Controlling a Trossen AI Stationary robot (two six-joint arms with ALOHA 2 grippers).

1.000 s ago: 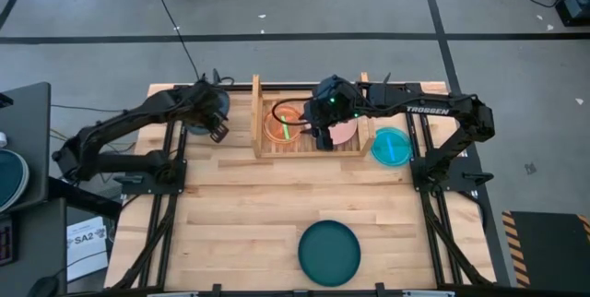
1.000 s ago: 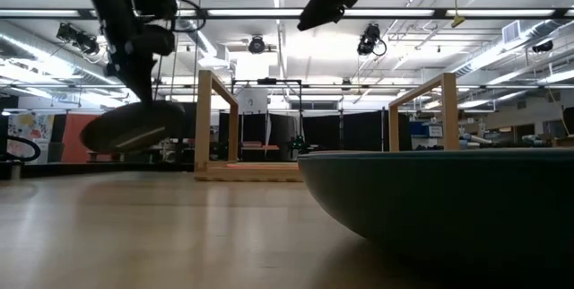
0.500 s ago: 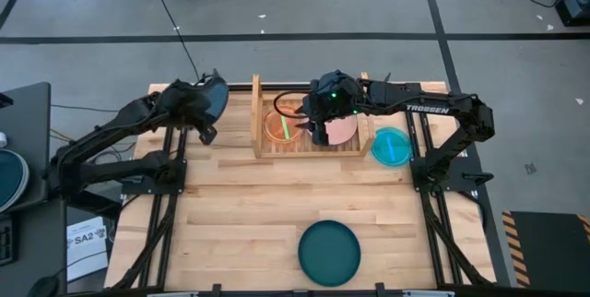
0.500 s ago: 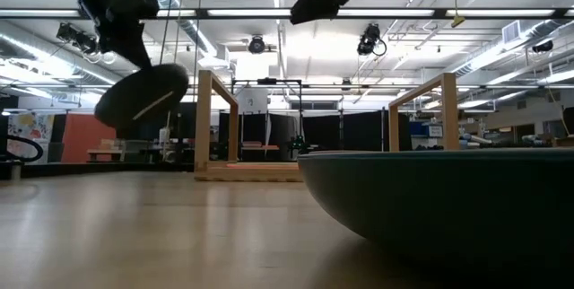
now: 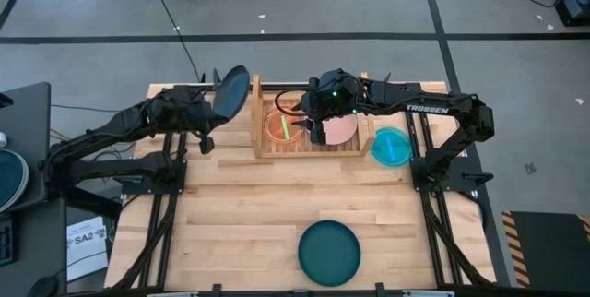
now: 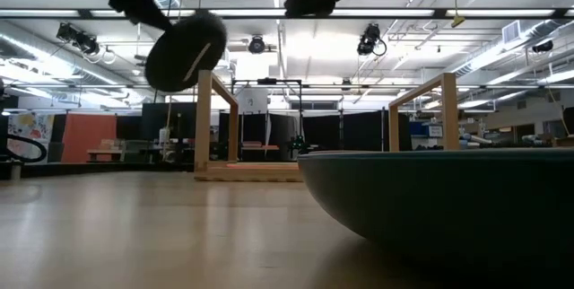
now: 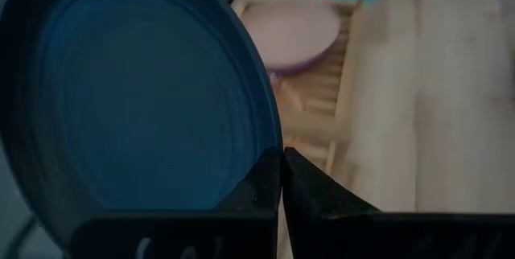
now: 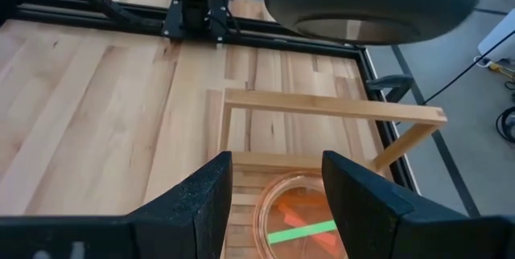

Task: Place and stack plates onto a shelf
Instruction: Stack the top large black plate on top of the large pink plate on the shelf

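My left gripper [image 5: 218, 112] is shut on a dark, blue-looking plate [image 5: 231, 91] and holds it in the air just left of the shelf [image 5: 261, 112]. In the low view the plate [image 6: 186, 51] hangs tilted above the shelf's left side board [image 6: 218, 118]. A translucent orange plate [image 5: 281, 124] and a pink plate [image 5: 345, 130] lie on the shelf's slats. My right gripper [image 8: 278, 203] is open and hovers over the orange plate [image 8: 302, 219]. The cyan plate [image 5: 391, 147] lies on the table right of the shelf. My left gripper pinches the dark plate's rim [image 7: 269, 142] between its two fingers [image 7: 299, 180], at the edge nearest the arm. The plate is lifted clear of the table and tilted steeply, its hollow face [image 7: 145, 106] turned toward the wrist camera.
A dark green-teal plate [image 5: 329, 252] lies on the table by the near edge and fills the low view's right side [image 6: 439, 199]. Bare tabletop [image 5: 240, 205] stretches between it and the shelf. The shelf's right side board [image 6: 444, 109] stands upright.
My left gripper has risen and moved toward the table's right, toward the shelf, carrying the dark plate. The plate has tipped from nearly level to steeply tilted and now stands above the left side board's height.
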